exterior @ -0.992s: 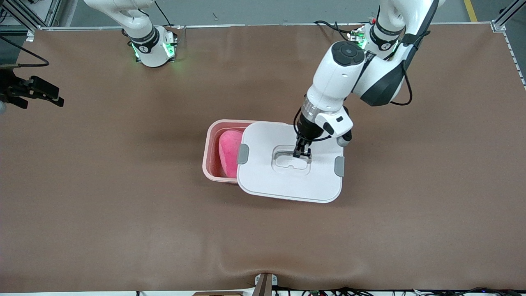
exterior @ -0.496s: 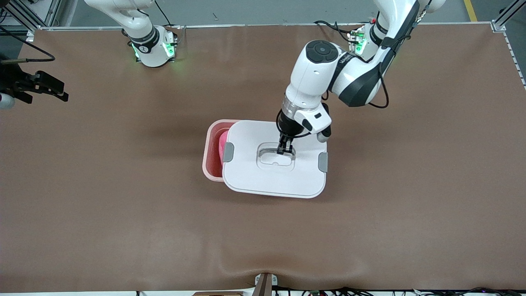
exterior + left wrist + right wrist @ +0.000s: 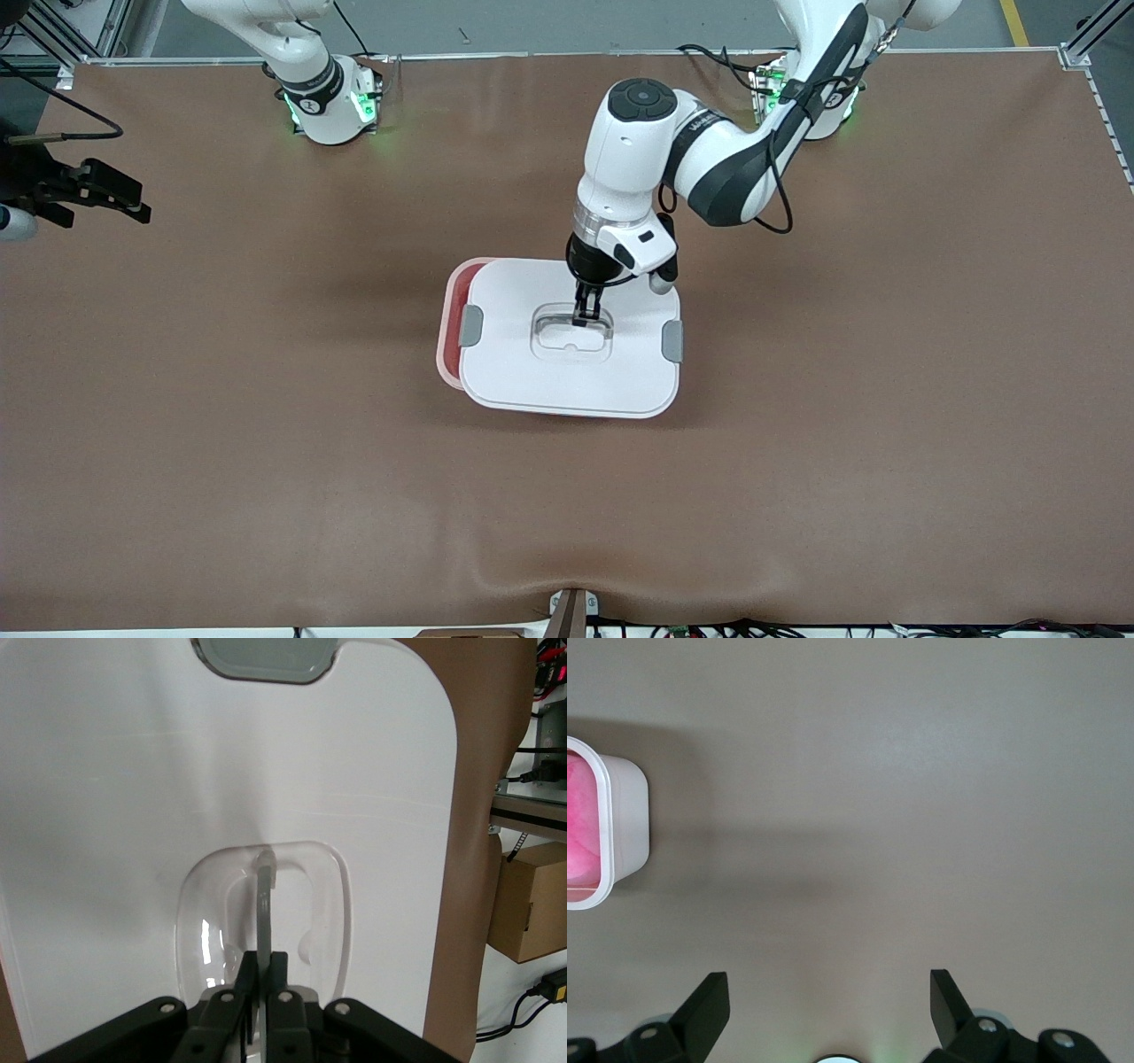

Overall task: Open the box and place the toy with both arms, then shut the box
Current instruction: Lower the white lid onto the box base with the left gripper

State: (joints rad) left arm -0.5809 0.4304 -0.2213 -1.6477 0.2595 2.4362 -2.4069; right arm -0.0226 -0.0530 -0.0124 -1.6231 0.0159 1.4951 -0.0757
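The pink box (image 3: 449, 341) sits mid-table, nearly covered by its white lid (image 3: 567, 377). My left gripper (image 3: 586, 312) is over the box, shut on the lid's clear handle (image 3: 263, 895), which stands as a thin strip between the fingers. The lid (image 3: 133, 815) sits offset toward the left arm's end, leaving a narrow strip of box uncovered. In the front view the toy is hidden under the lid; in the right wrist view it shows as pink plush (image 3: 580, 828) inside the box (image 3: 629, 828). My right gripper (image 3: 133, 202) waits open over the table's edge at the right arm's end, its fingers wide apart (image 3: 829, 997).
Grey clips (image 3: 470, 325) (image 3: 672, 341) sit on both short ends of the lid. Arm bases with green lights (image 3: 332, 106) stand along the edge farthest from the front camera. A cardboard carton (image 3: 532, 904) lies off the table.
My left arm has carried the lid toward the right arm's end across the box, covering the toy that showed before. The right gripper has barely shifted.
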